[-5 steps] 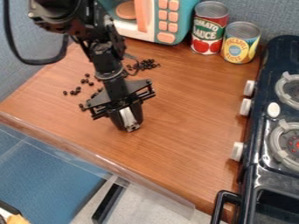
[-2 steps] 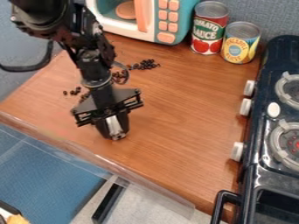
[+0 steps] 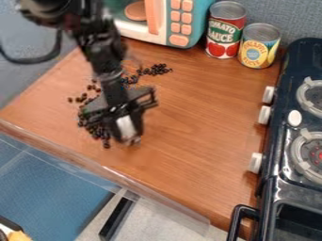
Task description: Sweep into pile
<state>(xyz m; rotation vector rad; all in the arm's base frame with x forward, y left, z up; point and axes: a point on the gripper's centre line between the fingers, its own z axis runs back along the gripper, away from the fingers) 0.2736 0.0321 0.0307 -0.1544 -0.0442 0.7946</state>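
Observation:
The black gripper (image 3: 131, 140) hangs low over the left part of the wooden counter, blurred, with a whitish piece between its dark sides. Small dark beans (image 3: 97, 132) lie loosely in a band just left of the gripper, close to its lower end. More beans (image 3: 154, 70) form a cluster behind the arm, and some lie scattered at its left around the wrist. The arm hides part of the counter and possibly some beans between these groups.
A toy microwave (image 3: 179, 23) stands at the back, beside a tomato sauce can (image 3: 225, 30) and a yellow can (image 3: 258, 46). The toy stove (image 3: 289, 141) borders the right side. The counter's front edge (image 3: 113, 174) runs diagonally across the lower left.
The gripper first went left and slightly toward the front edge, then came back a little to the right and up. Beans at its left now lie where the wood was bare.

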